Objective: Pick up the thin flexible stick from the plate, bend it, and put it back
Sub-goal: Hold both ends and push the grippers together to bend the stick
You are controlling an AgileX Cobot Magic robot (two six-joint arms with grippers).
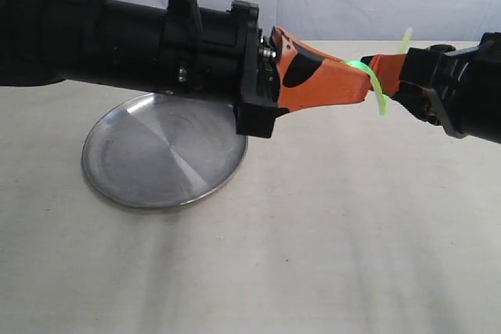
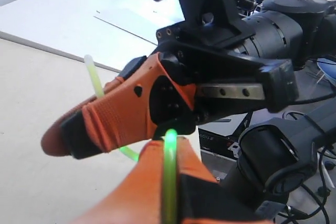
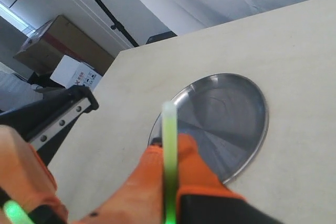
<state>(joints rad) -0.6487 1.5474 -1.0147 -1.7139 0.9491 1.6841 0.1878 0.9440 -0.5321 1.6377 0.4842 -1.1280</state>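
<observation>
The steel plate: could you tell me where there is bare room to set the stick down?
The round shiny steel plate is bare; so is the beige table in front. Crowded beside it: orange left gripper and right gripper clamp the thin green stick.

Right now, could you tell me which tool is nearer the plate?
Left. The left tool holds the stick just beyond the plate; the right tool faces it, farther out.

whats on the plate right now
Nothing shows on the plate; its far edge is hidden behind the left arm. The stick is held by left gripper and right gripper.
</observation>
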